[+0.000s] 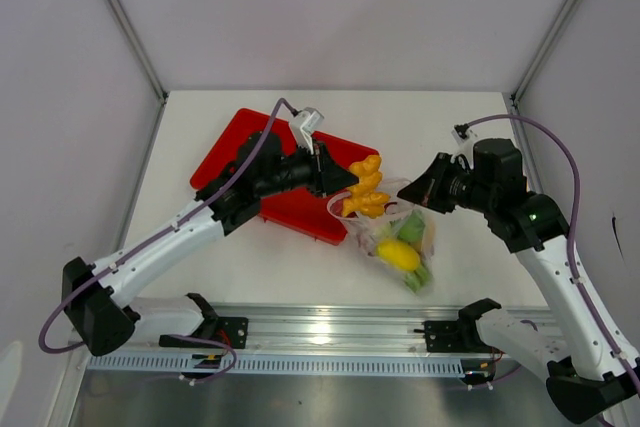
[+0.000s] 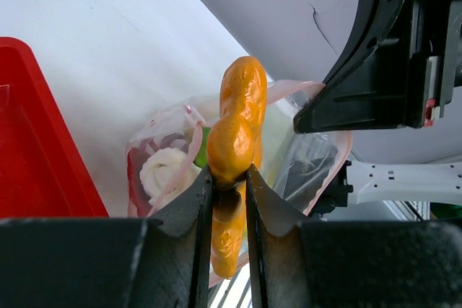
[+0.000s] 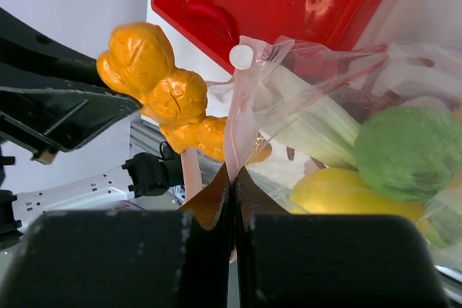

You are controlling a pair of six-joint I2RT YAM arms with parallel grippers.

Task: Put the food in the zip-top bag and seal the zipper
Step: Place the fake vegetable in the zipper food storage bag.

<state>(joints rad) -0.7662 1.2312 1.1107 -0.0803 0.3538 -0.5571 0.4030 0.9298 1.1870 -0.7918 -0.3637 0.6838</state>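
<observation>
Loading step: your left tool point(image 2: 229, 175) clamps the orange ruffled piece point(image 2: 237, 117) at the zip-top bag point(image 3: 310, 99) mouth; right tool point(image 3: 232, 178), closed, pinches the bag rim. Next: push the piece inside, then release.

Table point(image 1: 210, 252): white, matte, flat; closed in by pale panels point(image 1: 60, 97) at left, back and right.
Near edge: aluminium rail point(image 1: 330, 332) running along the front, across most of the width.
Red tray point(image 1: 228, 142): lying flat on the table, left of centre and toward the back, turned at an angle to the edges.
Zip-top bag point(image 1: 425, 247): right of centre, just beside the tray's right corner, contact unclear; lower part hanging above the table, mouth end lifted off it.
</observation>
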